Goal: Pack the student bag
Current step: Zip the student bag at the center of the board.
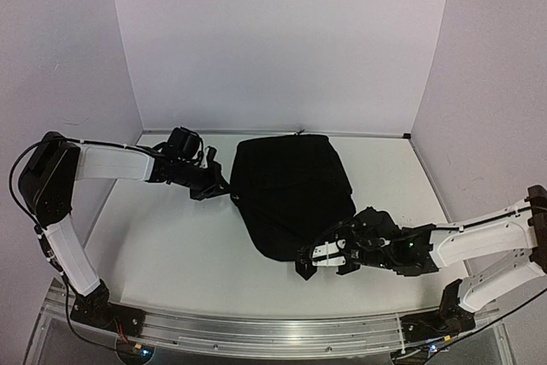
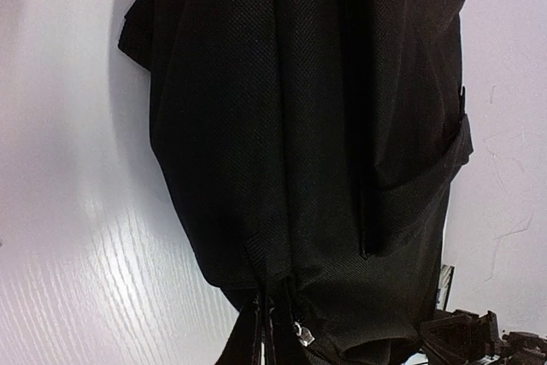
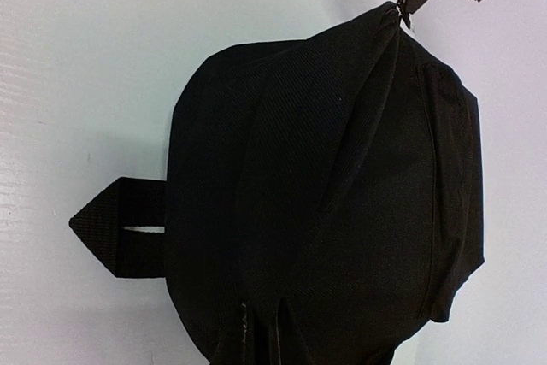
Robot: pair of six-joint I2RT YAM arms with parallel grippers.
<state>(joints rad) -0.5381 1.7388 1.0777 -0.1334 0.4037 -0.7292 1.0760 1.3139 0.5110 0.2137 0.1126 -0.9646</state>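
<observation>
One black bag (image 1: 291, 194) lies flat in the middle of the table (image 1: 171, 237). Two grippers hold it. The left gripper (image 1: 220, 187) pinches fabric at the bag's left edge, by one zip pull (image 2: 299, 336). The right gripper (image 1: 313, 256) pinches the near edge, beside one loop (image 3: 115, 230). The fabric tents toward each, so they are probably pulling apart to stretch or open the bag.

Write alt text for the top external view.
A black student bag lies on a white table, gripped by both arms: the left gripper at its left edge, the right gripper at its near edge. White walls surround the table.
</observation>
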